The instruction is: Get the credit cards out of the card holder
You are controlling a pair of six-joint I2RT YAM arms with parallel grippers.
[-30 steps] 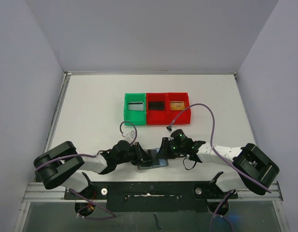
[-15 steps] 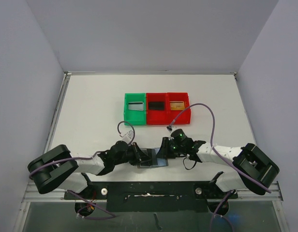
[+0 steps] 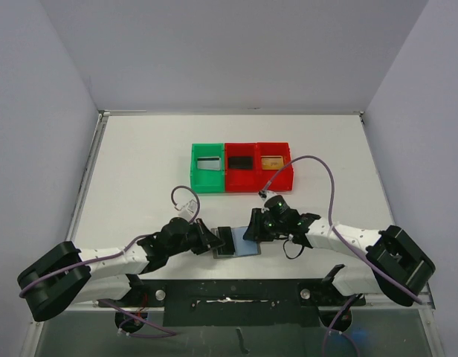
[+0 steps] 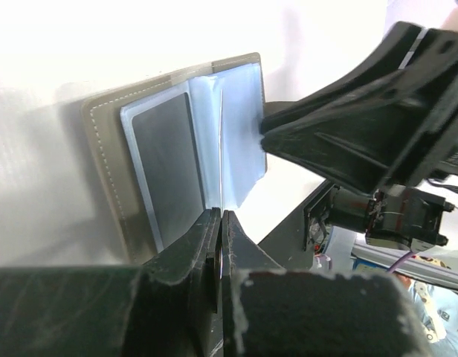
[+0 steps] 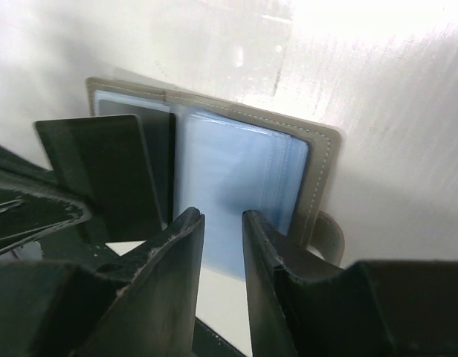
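Observation:
The grey card holder (image 3: 245, 249) lies open near the table's front edge, bluish pockets up; it also shows in the left wrist view (image 4: 106, 156) and the right wrist view (image 5: 240, 171). My left gripper (image 3: 214, 239) is shut on a black credit card (image 5: 102, 167), which stands partly out over the holder's left half; my left wrist view shows it edge-on between the jaws (image 4: 221, 216). A dark grey card (image 4: 166, 163) sits in the left pocket. My right gripper (image 5: 223, 217) is slightly open, with its tips over the holder's right half (image 3: 253, 230). The holder's tab (image 5: 329, 230) sticks out beside it.
A green bin (image 3: 193, 169) and two red bins (image 3: 227, 171) (image 3: 291, 169) stand in a row at the table's middle, each with a flat card-like item inside. Purple cables loop over both arms. The black mounting rail runs just in front of the holder.
My left arm has drawn back to the left with the card in its jaws. More of the holder's bluish right side shows. The right gripper has barely moved.

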